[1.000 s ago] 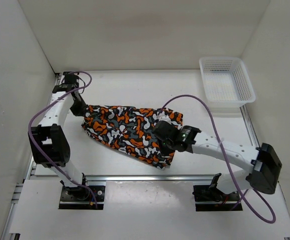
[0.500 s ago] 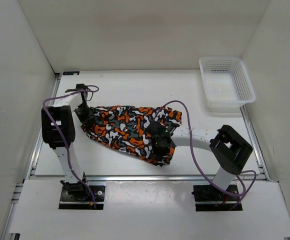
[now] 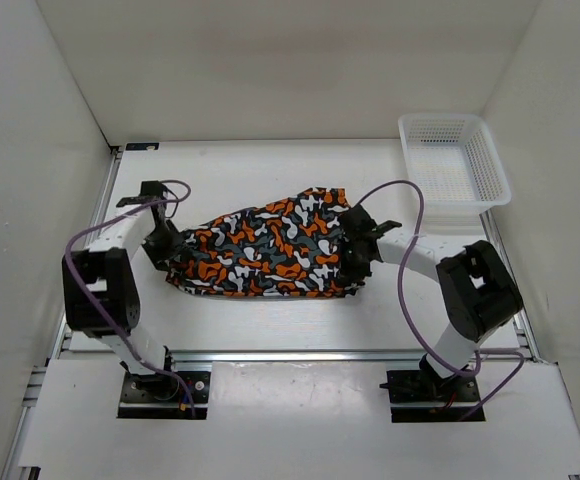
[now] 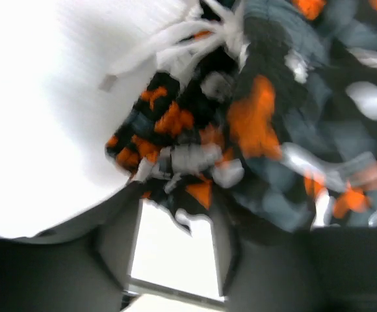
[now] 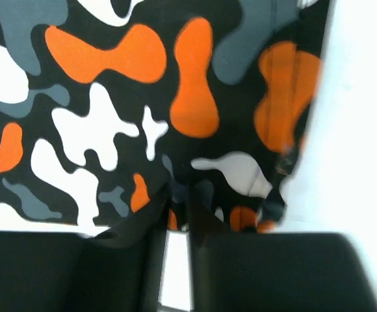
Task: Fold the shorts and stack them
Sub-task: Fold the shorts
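Observation:
The shorts [image 3: 270, 250], in orange, black, white and grey blotches, lie folded in a flat band across the middle of the table. My left gripper [image 3: 165, 250] sits at their left end. In the left wrist view its jaws [image 4: 175, 208] stand wide apart, with the bunched waistband and white drawstring of the shorts [image 4: 260, 123] just at the tips. My right gripper [image 3: 353, 262] rests at the right edge of the shorts. In the right wrist view its jaws [image 5: 179, 201] are slightly parted over the hem of the shorts [image 5: 143, 97], with white table showing between them.
A white mesh basket [image 3: 455, 165] stands at the back right corner. White walls close in the table on three sides. A metal rail runs along the near edge, where both arm bases stand.
The right gripper carried the near corner of the shorts to the right and back, folding them into a flatter band. Both grippers were shut earlier and have now parted.

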